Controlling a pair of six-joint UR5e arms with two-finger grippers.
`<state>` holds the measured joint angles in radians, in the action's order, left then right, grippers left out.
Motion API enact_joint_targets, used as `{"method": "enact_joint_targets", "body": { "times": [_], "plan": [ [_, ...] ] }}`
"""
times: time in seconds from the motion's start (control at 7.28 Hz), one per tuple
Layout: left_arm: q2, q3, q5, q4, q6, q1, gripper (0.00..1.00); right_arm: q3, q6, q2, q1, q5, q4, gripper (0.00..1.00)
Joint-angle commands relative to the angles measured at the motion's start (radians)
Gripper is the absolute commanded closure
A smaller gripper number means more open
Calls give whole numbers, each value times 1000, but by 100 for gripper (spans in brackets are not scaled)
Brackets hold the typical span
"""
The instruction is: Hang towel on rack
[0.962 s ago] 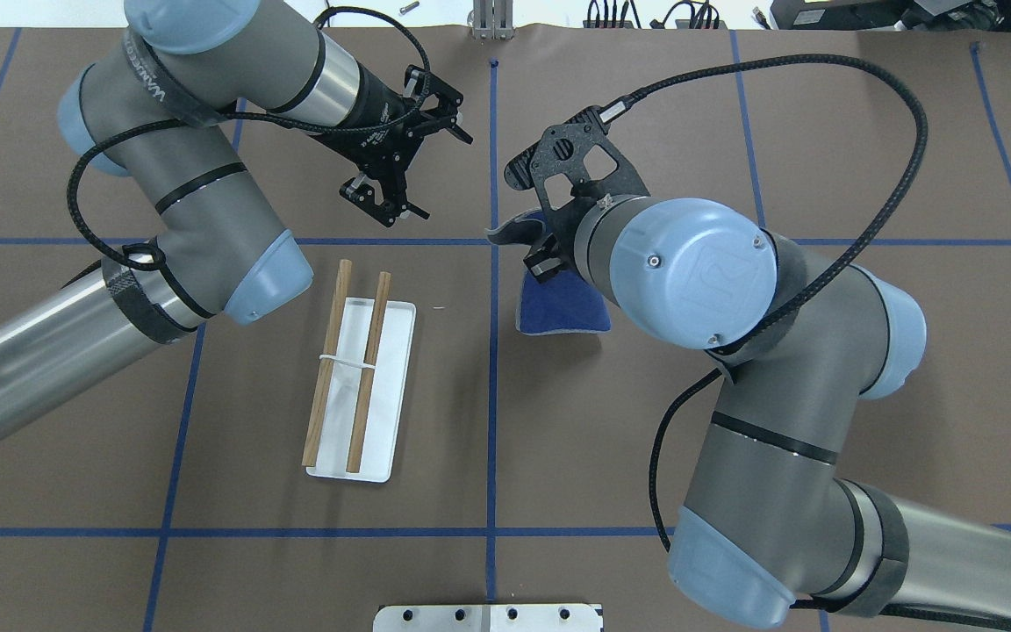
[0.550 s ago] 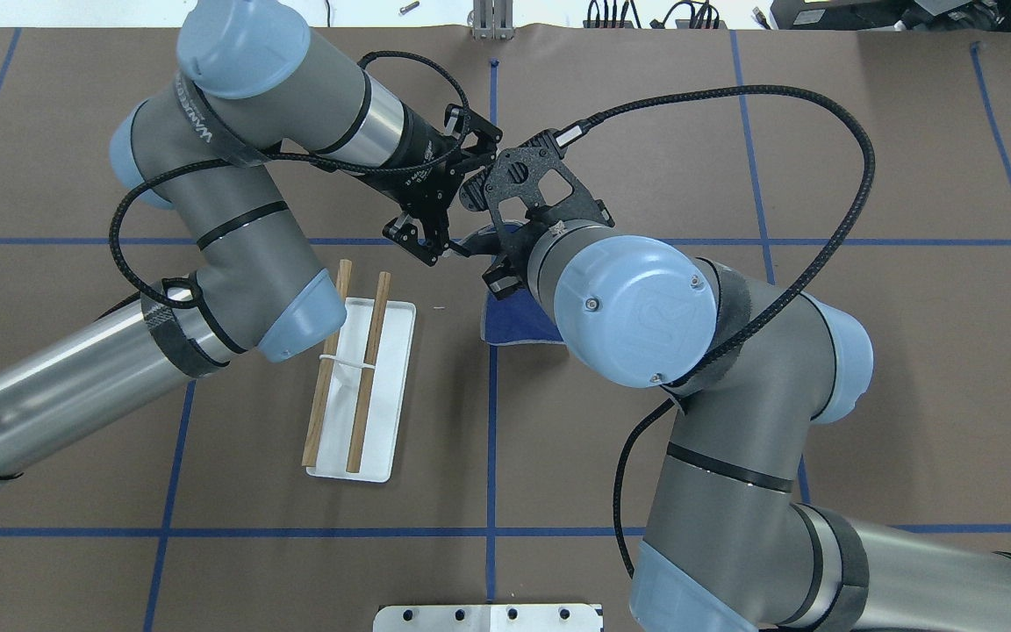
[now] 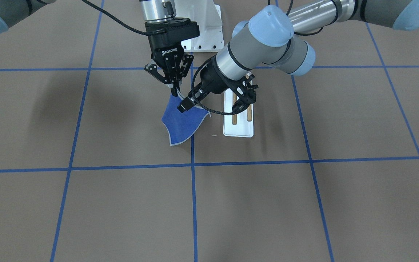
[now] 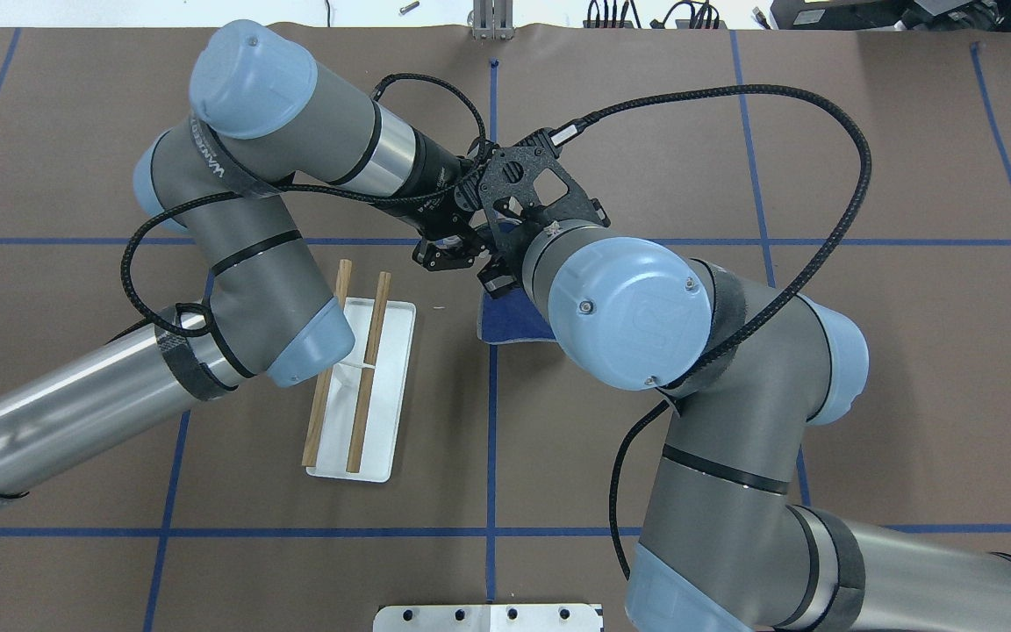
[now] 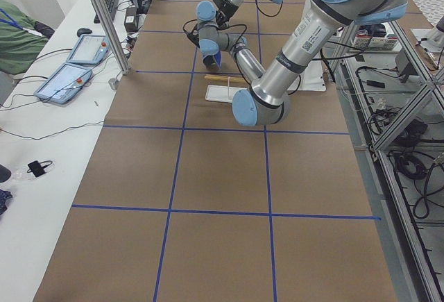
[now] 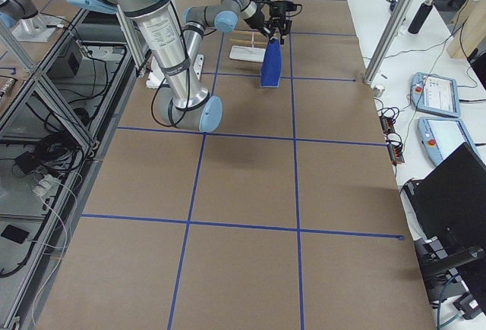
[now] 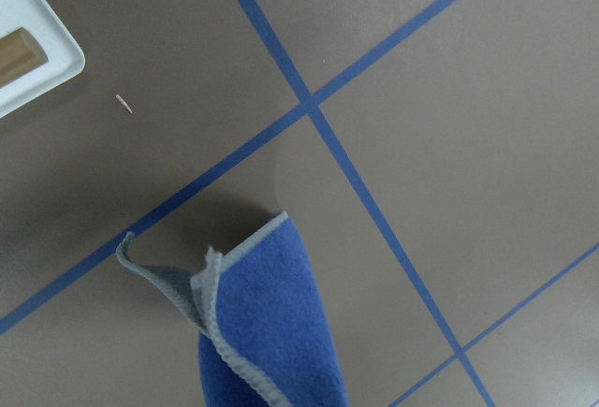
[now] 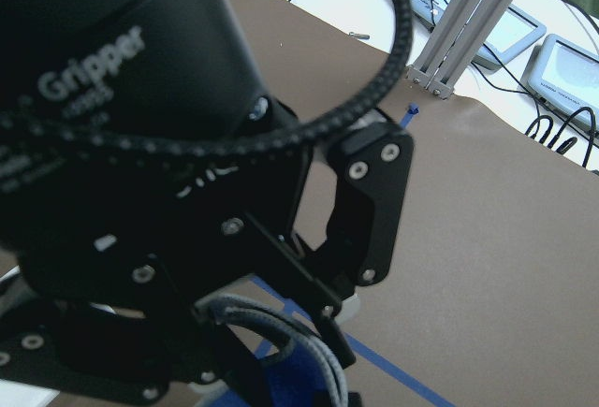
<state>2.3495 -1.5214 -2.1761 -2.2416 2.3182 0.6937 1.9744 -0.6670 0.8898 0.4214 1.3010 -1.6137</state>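
The royal-blue towel (image 3: pixel 182 122) hangs from its top corner, its lower part near the table. My right gripper (image 3: pixel 175 93) points down and is shut on that corner. My left gripper (image 3: pixel 215 102) is open wide beside it; one of its fingers (image 3: pixel 185 105) sits in front of the towel's upper edge. In the overhead view the left gripper (image 4: pixel 448 250) meets the right wrist, and only the towel's lower edge (image 4: pixel 510 326) shows. The rack (image 4: pixel 369 369), two wooden dowels over a white base plate (image 4: pixel 385 412), stands bare to the left. The left wrist view shows the hanging towel (image 7: pixel 267 332).
A white bolted pedestal (image 3: pixel 204 32) stands at the robot's side of the table. Blue tape lines (image 4: pixel 492 439) cross the brown table cover. The two wrists and a looping black cable (image 4: pixel 821 149) crowd the space above the towel. Tablets (image 5: pixel 66 80) lie on a side bench.
My left arm swung right until its open gripper reached the towel's upper edge. My right gripper carried the towel leftward toward the centre line, then nearly stopped.
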Motion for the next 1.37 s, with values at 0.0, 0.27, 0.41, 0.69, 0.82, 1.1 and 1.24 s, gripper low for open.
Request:
{"method": "enact_joint_targets", "body": {
  "times": [0.0,0.27,0.41,0.69,0.82,1.1,1.24],
  "plan": [
    [-3,1,2,-21,-5,1,100,7,-2,8,-7,1,2,85],
    [-3,1,2,-23,-5,1,100,52,-110,35,-15,6,0,0],
    [-3,0,2,-24,-5,1,100,90,-117,52,-9,45,-12,0],
    [-7,-17,-5,-23,-17,1,100,107,-144,76,113,310,-38,0],
    [-36,-48,-10,-26,-37,0,100,95,-137,86,194,427,-84,0],
    [-154,-156,-81,-23,-179,-3,100,-9,-112,86,273,487,-87,0],
    [-183,-184,-117,-21,-239,-3,100,-67,-55,86,315,526,-92,0]
  ]
}}
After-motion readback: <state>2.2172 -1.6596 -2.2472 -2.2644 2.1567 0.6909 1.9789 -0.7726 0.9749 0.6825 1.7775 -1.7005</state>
